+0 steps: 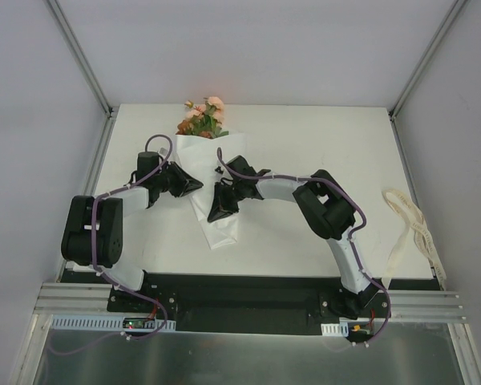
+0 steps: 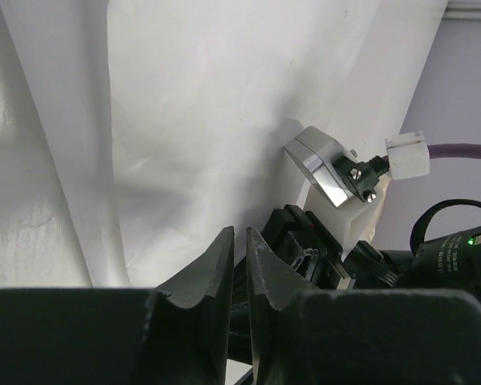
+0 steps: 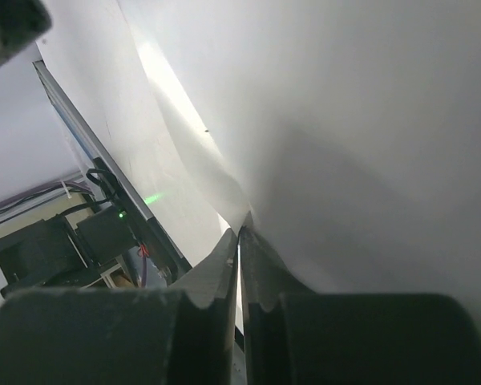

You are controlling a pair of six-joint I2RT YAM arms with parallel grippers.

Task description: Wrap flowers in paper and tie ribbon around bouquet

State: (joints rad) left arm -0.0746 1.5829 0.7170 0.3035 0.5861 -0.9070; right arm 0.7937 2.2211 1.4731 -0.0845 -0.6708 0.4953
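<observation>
Flowers (image 1: 202,119) lie at the far edge of the bench (image 1: 305,160), paper (image 1: 218,224) coned around them. Right hand (image 3: 240,237) clamps a paper fold; left hand (image 2: 239,237) is nearly together beside it. I would press the overlap flat before fetching the ribbon (image 1: 413,220).

Both arms (image 1: 331,210) have black joints, white links, purple cables (image 2: 465,151), black serrated fingers (image 2: 212,277).

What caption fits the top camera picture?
The left arm and right arm meet at the paper wrapping the flowers; ribbon lies aside.

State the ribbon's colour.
The ribbon is cream; the top external view shows it best.
</observation>
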